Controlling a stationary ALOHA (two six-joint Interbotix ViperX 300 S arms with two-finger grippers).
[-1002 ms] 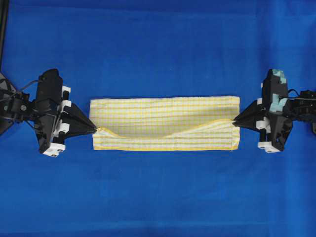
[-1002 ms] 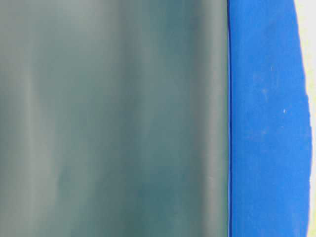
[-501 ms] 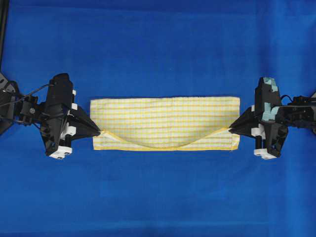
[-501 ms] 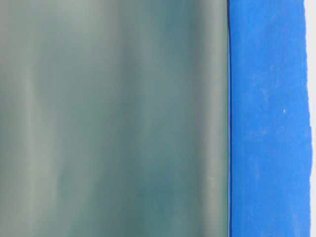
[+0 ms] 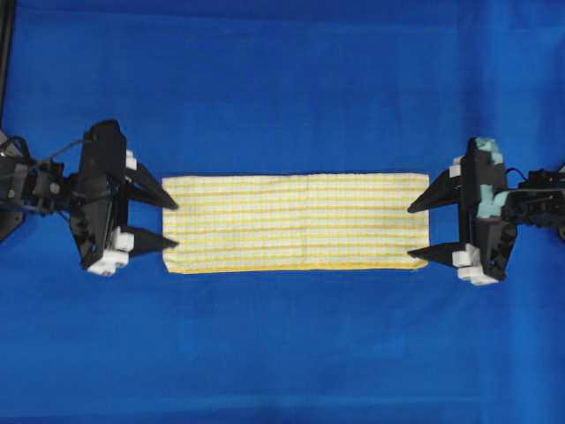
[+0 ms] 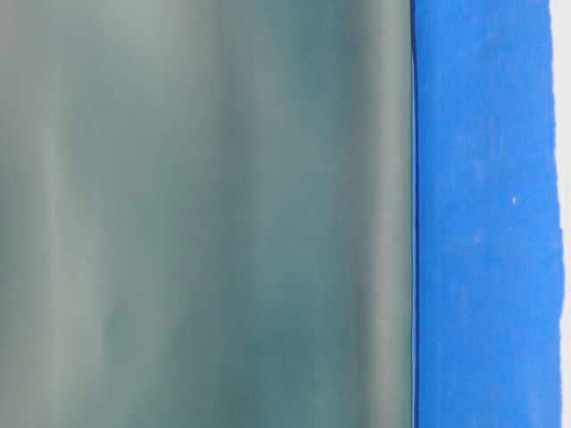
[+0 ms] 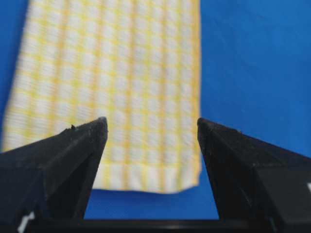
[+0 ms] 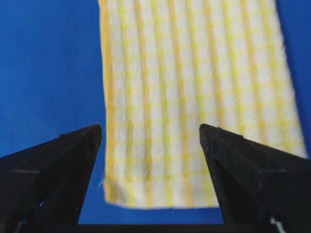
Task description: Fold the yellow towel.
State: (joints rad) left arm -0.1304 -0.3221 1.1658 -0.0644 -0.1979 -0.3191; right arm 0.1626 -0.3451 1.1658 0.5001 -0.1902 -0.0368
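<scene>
Blue surface (image 5: 282, 79) | yellow towel (image 5: 296, 221) flat overhead | table-level: hidden

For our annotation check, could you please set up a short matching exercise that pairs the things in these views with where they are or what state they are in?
Column one:
1. yellow towel
2. left gripper
3. right gripper
4. blue surface

Column two:
A. open, at the towel's right short end in the overhead view
B. lying flat as a long strip between the two grippers
C. covering the table under everything
D. open, at the towel's left short end in the overhead view

Pairs: 1-B, 2-D, 3-A, 4-C
</scene>
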